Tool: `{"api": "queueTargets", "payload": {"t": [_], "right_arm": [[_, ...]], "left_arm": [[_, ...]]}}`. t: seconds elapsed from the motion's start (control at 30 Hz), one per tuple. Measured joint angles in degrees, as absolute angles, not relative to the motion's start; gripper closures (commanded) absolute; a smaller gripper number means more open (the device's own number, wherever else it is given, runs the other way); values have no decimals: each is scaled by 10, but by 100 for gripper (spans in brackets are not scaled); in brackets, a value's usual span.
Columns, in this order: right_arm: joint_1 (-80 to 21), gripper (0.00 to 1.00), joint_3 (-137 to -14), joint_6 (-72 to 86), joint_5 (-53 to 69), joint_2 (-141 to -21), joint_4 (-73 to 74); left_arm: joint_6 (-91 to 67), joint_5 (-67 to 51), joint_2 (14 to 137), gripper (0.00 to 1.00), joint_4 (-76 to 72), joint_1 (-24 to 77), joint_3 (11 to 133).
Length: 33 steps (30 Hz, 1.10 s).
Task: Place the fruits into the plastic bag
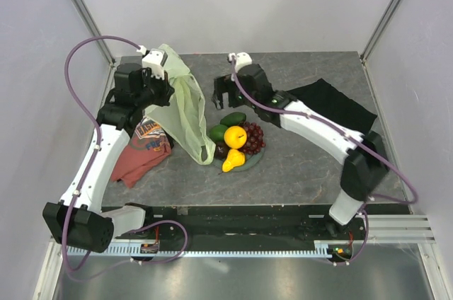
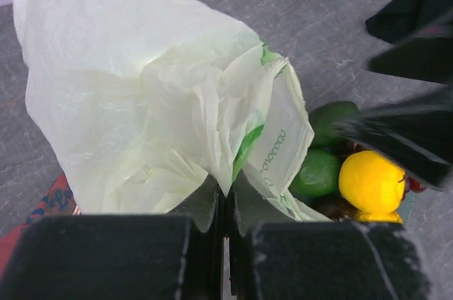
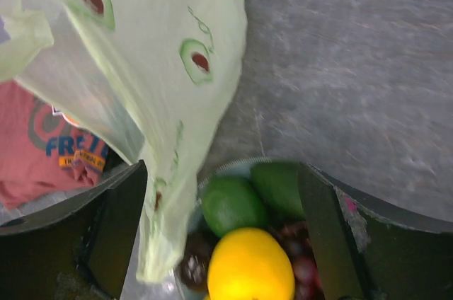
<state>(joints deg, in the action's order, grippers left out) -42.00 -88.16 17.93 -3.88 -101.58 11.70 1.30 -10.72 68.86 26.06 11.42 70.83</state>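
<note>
The pale green plastic bag [image 1: 185, 105] hangs from my left gripper [image 1: 159, 91], which is shut on its gathered top [image 2: 226, 190]; its lower end drapes onto the plate's left edge. The fruits lie piled on the grey-green plate [image 1: 251, 162]: a yellow-orange round one [image 1: 235, 136], a yellow pear [image 1: 232, 161], two dark green ovals [image 1: 232, 119], a grape bunch [image 1: 253, 137] and a plum [image 1: 221, 149]. My right gripper [image 1: 225, 95] is open and empty above the pile's far side; in the right wrist view its fingers [image 3: 120, 229] frame the green ovals [image 3: 230, 204] and the yellow one [image 3: 249, 264].
A red printed T-shirt [image 1: 141, 151] lies crumpled at the left under the left arm. A black cloth [image 1: 333, 105] lies at the right beside the right arm. Grey walls enclose the table at the back and sides.
</note>
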Motion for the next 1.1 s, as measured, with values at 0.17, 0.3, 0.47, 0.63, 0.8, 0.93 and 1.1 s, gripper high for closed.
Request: {"api": "queueTargets", "payload": {"t": [0.17, 0.3, 0.47, 0.63, 0.8, 0.93, 1.1], "right_arm": [[-422, 4, -731, 189, -61, -863, 112], [-448, 2, -635, 199, -88, -820, 115], [-491, 2, -583, 209, -118, -822, 145], [-488, 2, -582, 220, -136, -822, 136], [-488, 4, -588, 224, -139, -847, 127], [-488, 5, -590, 226, -134, -869, 121], [-488, 5, -590, 227, -123, -879, 103]], "left_arm": [[13, -104, 680, 98, 269, 90, 672], [13, -100, 679, 99, 275, 88, 669], [13, -101, 678, 99, 276, 88, 669], [13, -107, 678, 98, 276, 88, 669], [13, -112, 678, 98, 276, 88, 669], [13, -117, 678, 98, 276, 87, 669], [13, -123, 678, 98, 276, 87, 669]]}}
